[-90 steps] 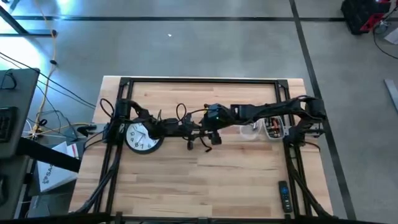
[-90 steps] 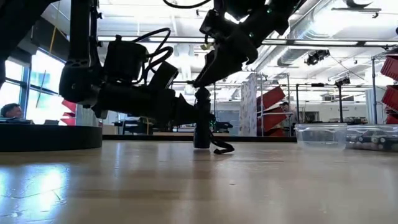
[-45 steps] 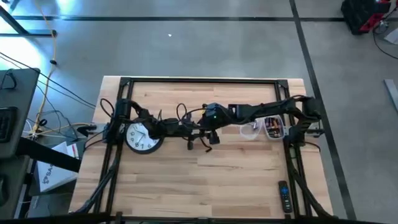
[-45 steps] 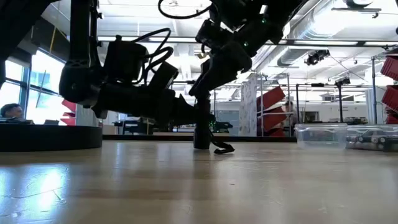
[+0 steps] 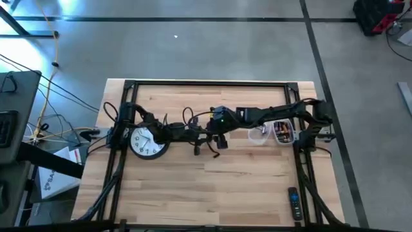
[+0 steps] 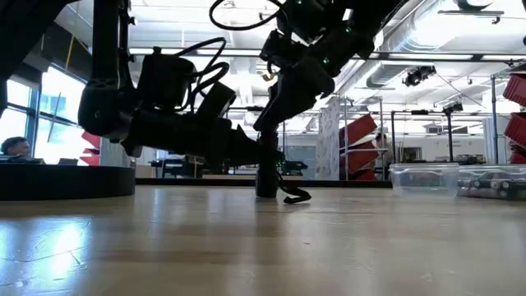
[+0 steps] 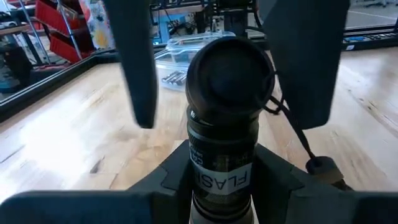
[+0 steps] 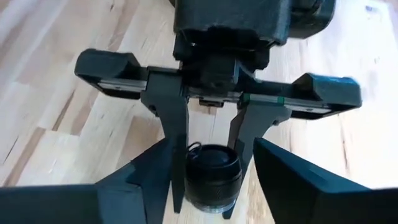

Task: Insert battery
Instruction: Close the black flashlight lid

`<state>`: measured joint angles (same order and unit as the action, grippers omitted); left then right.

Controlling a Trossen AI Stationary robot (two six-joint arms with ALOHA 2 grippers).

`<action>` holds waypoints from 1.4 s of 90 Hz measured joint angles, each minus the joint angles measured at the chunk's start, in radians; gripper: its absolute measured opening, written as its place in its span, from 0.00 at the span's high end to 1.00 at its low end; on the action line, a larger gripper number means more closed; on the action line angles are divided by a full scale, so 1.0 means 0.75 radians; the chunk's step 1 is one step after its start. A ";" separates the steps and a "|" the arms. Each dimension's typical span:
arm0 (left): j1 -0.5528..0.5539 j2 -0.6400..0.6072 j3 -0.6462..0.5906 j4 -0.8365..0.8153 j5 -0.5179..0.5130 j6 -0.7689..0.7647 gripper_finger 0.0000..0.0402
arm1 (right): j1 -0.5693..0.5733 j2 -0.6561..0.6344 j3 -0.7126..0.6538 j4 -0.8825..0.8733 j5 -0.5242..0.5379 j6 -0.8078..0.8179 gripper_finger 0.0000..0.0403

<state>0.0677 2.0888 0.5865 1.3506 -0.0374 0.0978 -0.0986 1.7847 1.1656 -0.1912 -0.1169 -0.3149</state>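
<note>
A black flashlight stands upright on the wooden table, its wrist strap lying beside it. My left gripper reaches in level from the table's left and is shut on its barrel. My right gripper hangs over it from above, open. In the left wrist view its fingers stand on either side of the flashlight's round dark top end, with a gap showing. Neither gripper holds a battery; small cylinders lie in a clear tub. My left gripper pinches the flashlight's barrel between its two fingers, below the top end. The fingers come level from the table's left and lie across the barrel. The flashlight stands upright with its lower end on the table.
A wall clock lies face up under my left arm. A second clear tub sits next to the one with the cylinders, right of centre. A remote lies at the near right. The near half of the table is bare wood.
My right gripper has shifted a little toward the table's left and settled over the flashlight's top. The flashlight and my left gripper have stayed where they were.
</note>
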 joint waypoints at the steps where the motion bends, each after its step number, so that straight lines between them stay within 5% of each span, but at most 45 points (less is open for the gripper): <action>1: 0.000 0.000 0.000 0.000 0.000 0.000 0.76 | 0.000 0.000 0.000 -0.002 0.000 0.000 0.55; 41: 0.000 0.000 0.000 0.000 0.000 0.000 0.76 | 0.000 0.001 -0.001 0.012 0.004 0.035 0.58; 75: 0.000 0.000 0.000 -0.001 0.000 0.000 0.76 | 0.000 0.001 -0.001 -0.009 0.005 0.067 0.77; 108: 0.000 0.000 0.001 0.002 -0.001 0.000 0.76 | 0.000 -0.079 -0.005 0.005 0.008 0.157 0.78; 126: 0.000 0.000 -0.013 0.011 0.000 -0.001 0.76 | 0.010 -0.119 -0.153 0.278 -0.018 0.214 0.79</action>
<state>0.0681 2.0888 0.5767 1.3586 -0.0377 0.0972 -0.0910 1.6952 1.0507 0.0176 -0.1304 -0.1548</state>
